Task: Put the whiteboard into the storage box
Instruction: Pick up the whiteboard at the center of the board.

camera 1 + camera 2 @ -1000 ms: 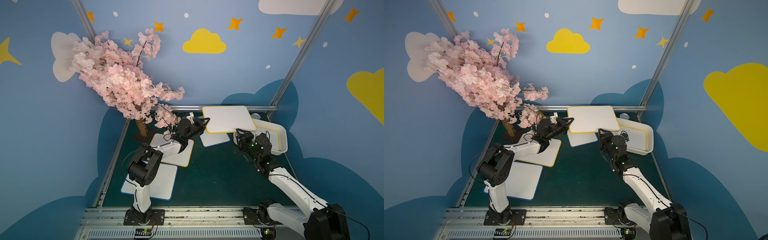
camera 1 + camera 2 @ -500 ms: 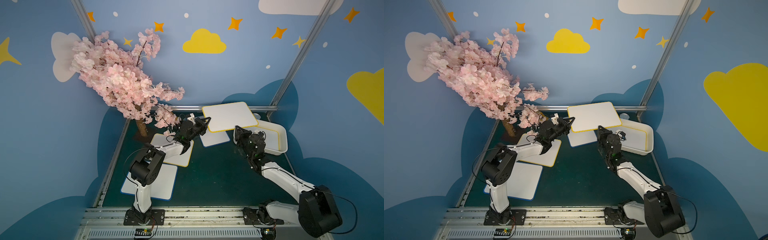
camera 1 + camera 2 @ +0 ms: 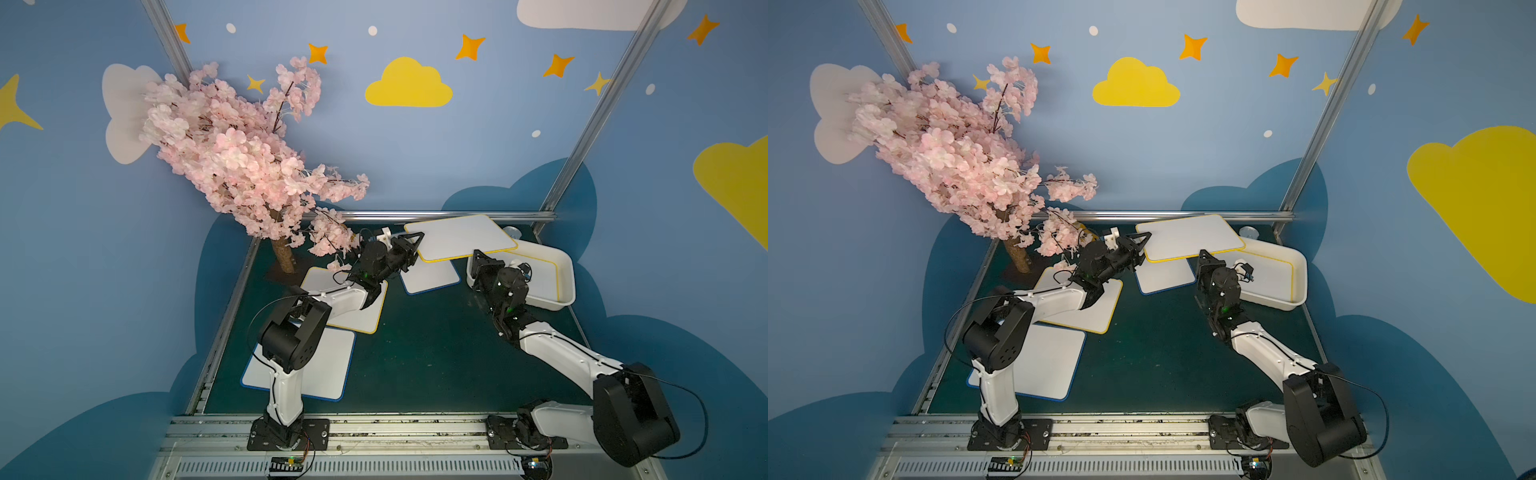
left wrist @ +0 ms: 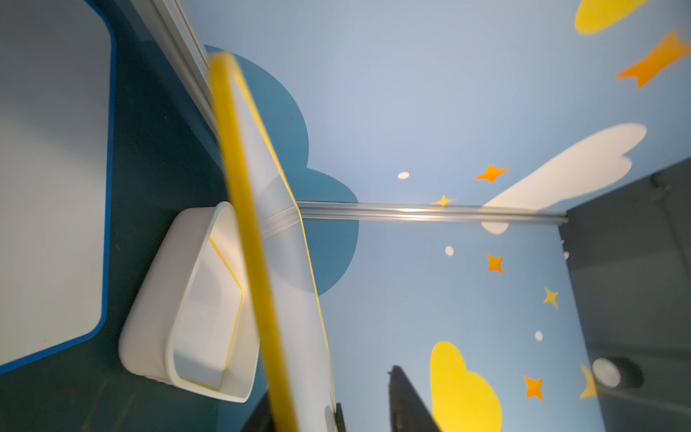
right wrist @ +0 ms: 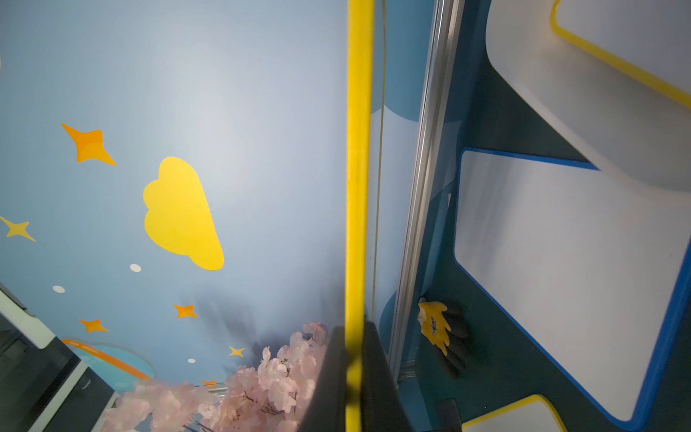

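Whiteboard with a yellow edge and a plain white face hangs above the surface, roughly flat, between the two arms. In both top views one of its corners overlaps the rim of the storage box, but it is not inside.

The right gripper is clamped on the board's yellow edge, with a dark finger pressed to each side. The left gripper has its jaws apart. The board's left edge runs between them close to one finger, and blue wall shows in the gap to the other finger.

The white box sits at the back right of the surface and already holds another yellow-edged board lying flat on its bottom. A small silver can stands just behind the box.

Under the raised board a blue-edged board lies on the surface. Two more boards lie beneath the left arm, one with a yellow edge and one with a blue edge. A pink blossom tree fills the back left corner.
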You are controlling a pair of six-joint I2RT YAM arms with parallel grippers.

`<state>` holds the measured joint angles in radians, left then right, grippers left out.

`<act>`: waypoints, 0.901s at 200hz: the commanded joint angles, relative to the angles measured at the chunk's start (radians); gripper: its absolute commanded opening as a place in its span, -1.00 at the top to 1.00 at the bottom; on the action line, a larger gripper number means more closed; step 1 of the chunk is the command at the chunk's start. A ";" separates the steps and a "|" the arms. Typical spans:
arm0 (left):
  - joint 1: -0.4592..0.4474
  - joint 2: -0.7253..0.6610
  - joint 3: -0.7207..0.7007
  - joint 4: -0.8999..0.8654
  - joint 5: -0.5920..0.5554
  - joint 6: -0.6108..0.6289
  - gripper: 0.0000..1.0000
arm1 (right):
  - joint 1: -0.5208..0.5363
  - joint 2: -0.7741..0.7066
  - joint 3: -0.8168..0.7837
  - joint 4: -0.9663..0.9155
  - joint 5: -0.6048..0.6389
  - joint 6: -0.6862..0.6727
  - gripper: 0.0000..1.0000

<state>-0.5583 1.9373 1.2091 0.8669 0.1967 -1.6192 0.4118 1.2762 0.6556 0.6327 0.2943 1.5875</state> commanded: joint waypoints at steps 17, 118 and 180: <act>0.014 -0.024 0.030 0.018 0.096 0.042 -0.19 | -0.001 -0.034 0.045 0.014 0.033 -0.067 1.00; 0.046 -0.098 0.067 -0.295 0.232 0.329 -0.91 | -0.017 -0.064 0.041 -0.012 0.081 -0.092 1.00; 0.057 -0.168 0.110 -0.600 0.254 0.617 -0.99 | -0.034 -0.067 0.036 0.014 0.112 -0.093 1.00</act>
<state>-0.5041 1.8149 1.2858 0.4484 0.4297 -1.1893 0.3843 1.2522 0.6563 0.5407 0.3672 1.5070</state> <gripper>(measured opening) 0.995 0.063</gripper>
